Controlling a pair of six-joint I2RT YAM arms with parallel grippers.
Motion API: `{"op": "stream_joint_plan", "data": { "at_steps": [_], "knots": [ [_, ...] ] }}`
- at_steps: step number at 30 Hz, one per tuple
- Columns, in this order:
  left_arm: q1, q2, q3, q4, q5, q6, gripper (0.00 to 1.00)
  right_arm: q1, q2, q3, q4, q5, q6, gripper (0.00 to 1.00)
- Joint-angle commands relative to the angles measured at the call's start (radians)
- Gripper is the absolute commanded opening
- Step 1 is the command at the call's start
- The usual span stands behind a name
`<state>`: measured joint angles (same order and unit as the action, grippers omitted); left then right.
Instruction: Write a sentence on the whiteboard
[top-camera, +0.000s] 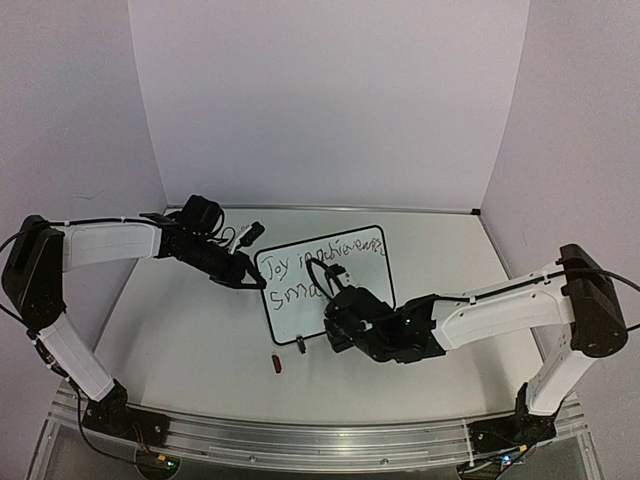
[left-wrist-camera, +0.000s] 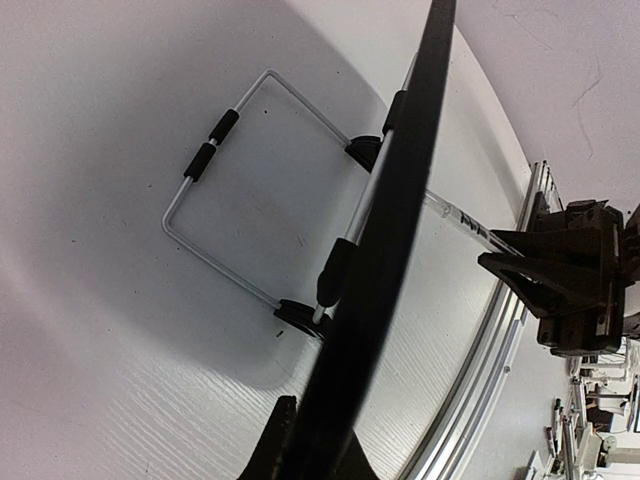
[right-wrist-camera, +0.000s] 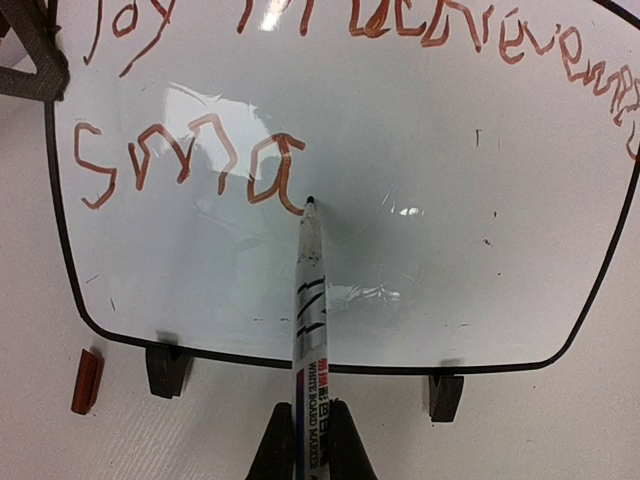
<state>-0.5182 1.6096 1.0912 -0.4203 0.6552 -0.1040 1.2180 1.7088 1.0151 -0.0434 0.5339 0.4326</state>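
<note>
The whiteboard (top-camera: 300, 290) stands tilted in the middle of the table, with red-brown writing: a top line and "sma" below. My right gripper (right-wrist-camera: 312, 440) is shut on a whiteboard marker (right-wrist-camera: 308, 300); its tip touches the board (right-wrist-camera: 450, 200) just right of the "a". My left gripper (top-camera: 250, 277) grips the board's left edge; in the left wrist view its jaws close on the black frame (left-wrist-camera: 390, 230) seen edge-on. The wire stand (left-wrist-camera: 215, 150) shows behind the board.
A red marker cap (top-camera: 278, 363) lies on the table in front of the board, also in the right wrist view (right-wrist-camera: 86, 380). Two black clip feet (right-wrist-camera: 167, 370) hold the bottom edge. An aluminium rail (top-camera: 300, 440) runs along the near edge.
</note>
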Motion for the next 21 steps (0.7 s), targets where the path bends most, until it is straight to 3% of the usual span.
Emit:
{"op": "stream_joint_plan", "data": {
  "at_steps": [1, 21],
  "knots": [
    [0.003, -0.006, 0.029, -0.016, -0.086, 0.013, 0.0, -0.013, -0.029, 0.07, 0.0, 0.042, -0.061, 0.0],
    [0.002, 0.0, 0.029, -0.015, -0.085, 0.013, 0.0, -0.074, 0.016, 0.091, 0.034, -0.024, -0.097, 0.0]
  ]
}}
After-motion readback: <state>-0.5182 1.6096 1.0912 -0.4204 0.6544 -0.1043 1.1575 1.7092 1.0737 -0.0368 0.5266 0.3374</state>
